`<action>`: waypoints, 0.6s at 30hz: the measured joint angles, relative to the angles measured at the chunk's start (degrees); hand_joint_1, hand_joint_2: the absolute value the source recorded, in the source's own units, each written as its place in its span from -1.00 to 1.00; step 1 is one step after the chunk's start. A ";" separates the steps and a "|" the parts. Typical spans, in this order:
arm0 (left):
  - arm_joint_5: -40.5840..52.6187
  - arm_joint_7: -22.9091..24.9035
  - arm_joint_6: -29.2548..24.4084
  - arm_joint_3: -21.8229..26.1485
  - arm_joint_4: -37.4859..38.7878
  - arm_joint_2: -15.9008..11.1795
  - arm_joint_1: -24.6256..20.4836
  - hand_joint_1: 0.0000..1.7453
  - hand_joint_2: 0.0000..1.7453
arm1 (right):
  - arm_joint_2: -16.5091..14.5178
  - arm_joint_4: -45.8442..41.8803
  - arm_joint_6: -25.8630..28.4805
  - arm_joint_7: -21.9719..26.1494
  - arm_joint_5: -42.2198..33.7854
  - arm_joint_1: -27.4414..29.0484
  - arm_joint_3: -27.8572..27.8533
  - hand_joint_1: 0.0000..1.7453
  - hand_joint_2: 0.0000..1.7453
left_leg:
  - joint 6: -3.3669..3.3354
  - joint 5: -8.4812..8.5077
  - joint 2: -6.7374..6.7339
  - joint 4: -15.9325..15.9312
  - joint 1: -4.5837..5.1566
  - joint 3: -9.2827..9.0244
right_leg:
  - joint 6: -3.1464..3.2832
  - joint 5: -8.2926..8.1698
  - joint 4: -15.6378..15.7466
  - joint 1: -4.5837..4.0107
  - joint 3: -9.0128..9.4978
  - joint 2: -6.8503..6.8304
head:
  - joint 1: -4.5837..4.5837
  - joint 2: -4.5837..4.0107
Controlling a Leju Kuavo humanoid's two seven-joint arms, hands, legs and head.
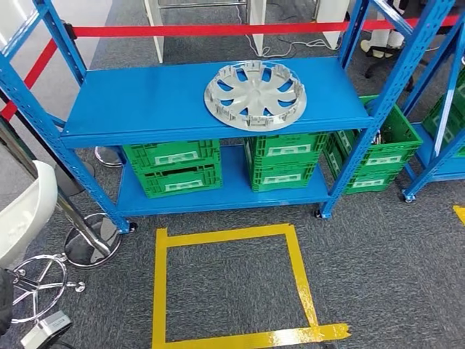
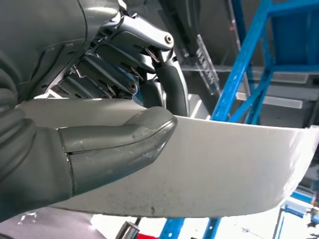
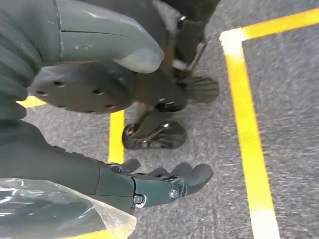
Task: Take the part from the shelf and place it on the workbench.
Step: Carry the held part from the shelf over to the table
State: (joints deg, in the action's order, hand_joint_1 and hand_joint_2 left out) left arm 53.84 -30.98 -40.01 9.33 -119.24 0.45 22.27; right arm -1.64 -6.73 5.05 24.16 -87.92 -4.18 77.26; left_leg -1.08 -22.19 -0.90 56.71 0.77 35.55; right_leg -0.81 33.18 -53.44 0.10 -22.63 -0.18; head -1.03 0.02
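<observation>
Grey carpet (image 1: 383,254), a yellow tape (image 1: 230,236) square on it, and a blue shelf (image 1: 164,102) beyond with green crates (image 1: 175,169) on the low tier.

- Right fingers (image 3: 180,180) are stretched out, thumb well apart, nothing between them. The right hand (image 3: 86,89) hangs over the carpet.
- Left fingers (image 2: 171,84) are loosely bent and clear of the thumb (image 2: 120,139). Left hand (image 2: 112,99) holds the edge of a white seat (image 2: 226,169).
- Hubcap (image 1: 256,94) lies flat on the top tier, toward 1 o'clock from the tape square, well apart from both hands.

Handling, as a judgement: probably light moulded plastic, stiff across the spokes but thin at the rim. The finish is smooth, so likely slippery, and the small rim clips look breakable. It seems best to take the rim at 9 and 3 o'clock with both hands, fingers under the edge and clear of the clips.
</observation>
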 joint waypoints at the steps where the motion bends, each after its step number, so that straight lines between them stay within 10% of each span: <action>1: -0.14 -0.05 -0.01 0.16 -0.02 -0.02 0.11 1.00 1.00 | -0.05 0.00 0.01 0.01 0.03 0.09 0.00 -1.00 1.00 | 0.34 0.17 0.03 0.06 -0.08 0.28 | 0.27 -0.26 0.11 0.05 -0.53 -0.06 | 0.02 -0.01; 7: -1.12 0.09 0.02 0.61 -0.01 -0.37 0.72 1.00 1.00 | -0.23 0.04 0.29 -0.10 0.35 0.49 0.03 -1.00 1.00 | 2.06 -12.56 0.41 14.82 -0.83 2.87 | 1.63 -4.05 -0.53 0.18 -4.97 -0.78 | 0.69 -0.04; 9: -1.47 0.14 0.02 0.64 -0.01 -0.50 0.93 1.00 1.00 | -0.31 0.04 0.39 -0.30 0.57 0.44 0.08 -1.00 1.00 | 2.17 -10.57 0.42 16.22 -1.03 1.01 | 1.50 -5.10 -1.47 0.17 -6.93 -0.81 | 0.75 -0.03; 11: -1.81 0.14 0.02 0.67 -0.01 -0.64 1.10 1.00 1.00 | -0.40 0.04 0.46 -0.47 0.70 0.42 0.17 -1.00 1.00 | 2.05 -7.83 0.49 10.02 -1.16 -4.01 | 1.19 -5.86 -2.64 0.16 -9.00 -0.80 | 0.77 -0.02; 14: -2.03 0.14 0.01 0.70 -0.02 -0.86 1.20 1.00 1.00 | -0.54 0.04 0.52 -0.50 0.76 0.31 0.23 -1.00 1.00 | 1.39 -8.77 0.71 0.34 -0.93 -9.72 | 0.33 -7.02 -3.82 0.01 -10.97 -0.76 | 0.77 -0.02; 18: -2.23 0.11 0.00 0.73 -0.03 -0.98 1.38 1.00 1.00 | -0.59 0.04 0.67 -0.66 0.96 0.44 0.25 -1.00 1.00 | -0.22 -7.52 0.43 -0.85 -1.08 -7.87 | -1.10 -5.70 -5.46 0.09 -12.93 -0.44 | 0.64 -0.03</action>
State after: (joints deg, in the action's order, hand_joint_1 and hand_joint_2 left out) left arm 51.61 -30.86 -40.01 10.05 -119.27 -0.53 23.64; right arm -2.23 -6.69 5.72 23.50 -86.96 -3.74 77.52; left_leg -1.31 -29.70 -0.47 55.86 -0.31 27.67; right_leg -1.91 27.48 -58.90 0.20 -35.57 -0.62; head -0.39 -0.01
